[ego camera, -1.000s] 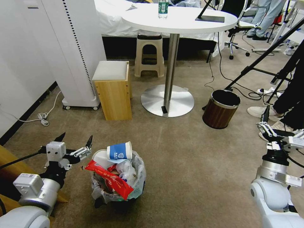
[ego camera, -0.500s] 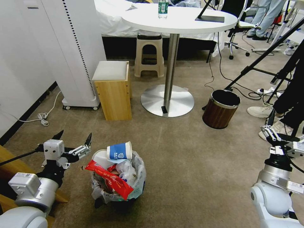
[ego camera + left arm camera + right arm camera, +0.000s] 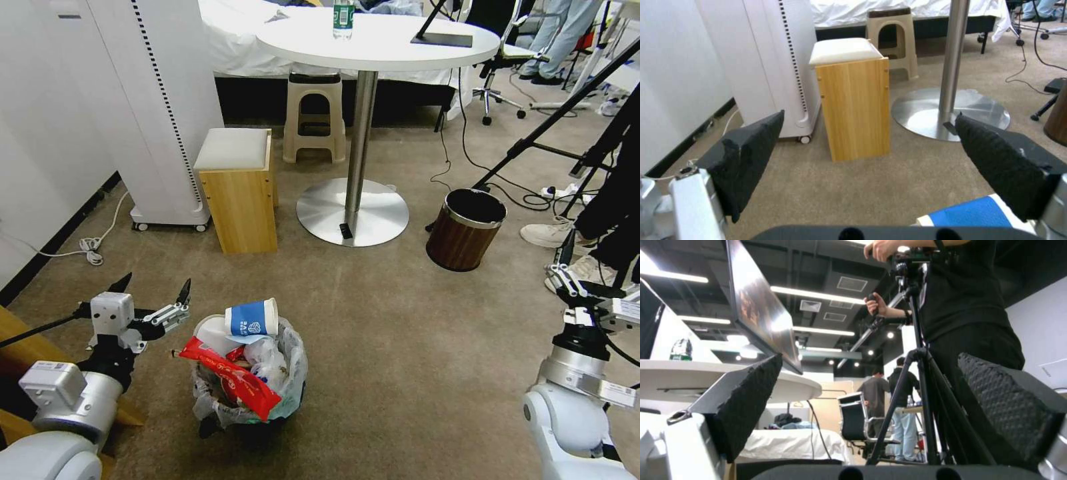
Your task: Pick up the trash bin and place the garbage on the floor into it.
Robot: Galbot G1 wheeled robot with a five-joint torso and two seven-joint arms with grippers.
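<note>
The trash bin (image 3: 250, 387) stands on the floor (image 3: 413, 333) in the lower left-centre of the head view, lined with a crinkled bag and full of garbage: a blue paper cup (image 3: 252, 318) lies on top at the far rim, and a red wrapper (image 3: 230, 379) hangs over the near side. It has not moved since the earlier frames. Just left of the bin, the left gripper (image 3: 152, 295) hovers with its fingers wide apart and empty; it sits slightly higher than one second ago. At the right edge of the frame, the right gripper (image 3: 565, 261) points upward, also wide open and empty, and has shifted a little to the right. Further back stand a wooden stool (image 3: 238, 190), a round white table (image 3: 373, 43) and a brown wood-grain bin (image 3: 465, 230).
</note>
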